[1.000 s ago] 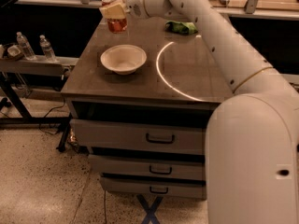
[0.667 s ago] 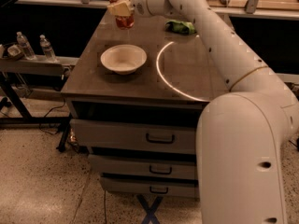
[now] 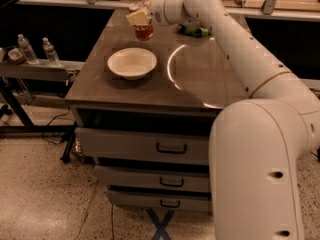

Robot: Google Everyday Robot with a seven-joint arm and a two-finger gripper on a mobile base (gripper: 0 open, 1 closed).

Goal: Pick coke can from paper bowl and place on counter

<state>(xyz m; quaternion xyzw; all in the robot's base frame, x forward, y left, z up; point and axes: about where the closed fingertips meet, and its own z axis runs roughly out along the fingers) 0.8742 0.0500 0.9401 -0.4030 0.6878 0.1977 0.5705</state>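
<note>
Just beyond bowl (image 3: 132, 63), jaws around can (image 3: 144, 32)

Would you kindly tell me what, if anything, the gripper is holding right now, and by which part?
The gripper is opening around the coke can at its upper end, from the side; the red lower body shows beneath it, beyond the paper bowl.

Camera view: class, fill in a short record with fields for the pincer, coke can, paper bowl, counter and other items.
pincer: opening around the coke can, over the far part of the counter
coke can: upright, out of the paper bowl; contact with counter unclear
paper bowl: empty, on the counter nearer the camera
counter: bright light ring right of the bowl
other: green bag at the far edge; two water bottles on the side shelf, left
</note>
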